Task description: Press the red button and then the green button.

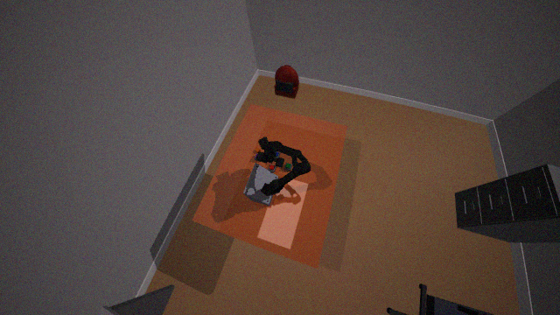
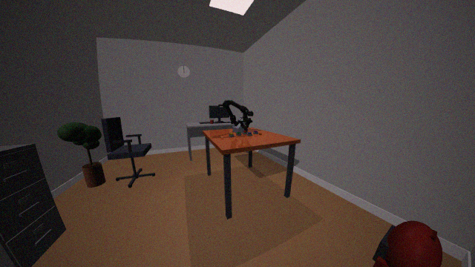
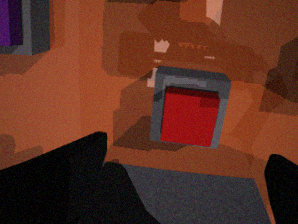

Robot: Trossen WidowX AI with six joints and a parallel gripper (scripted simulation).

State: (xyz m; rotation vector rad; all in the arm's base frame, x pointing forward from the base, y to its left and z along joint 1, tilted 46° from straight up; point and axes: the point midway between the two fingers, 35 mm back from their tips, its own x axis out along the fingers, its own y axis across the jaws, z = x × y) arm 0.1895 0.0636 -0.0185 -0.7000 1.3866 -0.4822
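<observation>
Red in its grey housing, the button [image 3: 189, 117] lay just ahead of the gripper [image 3: 193, 192], between its wide, empty fingers, apparently lined up for the first press; a purple button [image 3: 12, 19] sat far left.

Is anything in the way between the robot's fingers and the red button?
No. In the wrist view only bare orange table and a strip of gray base plate lie between the open fingers and the red button.
</observation>
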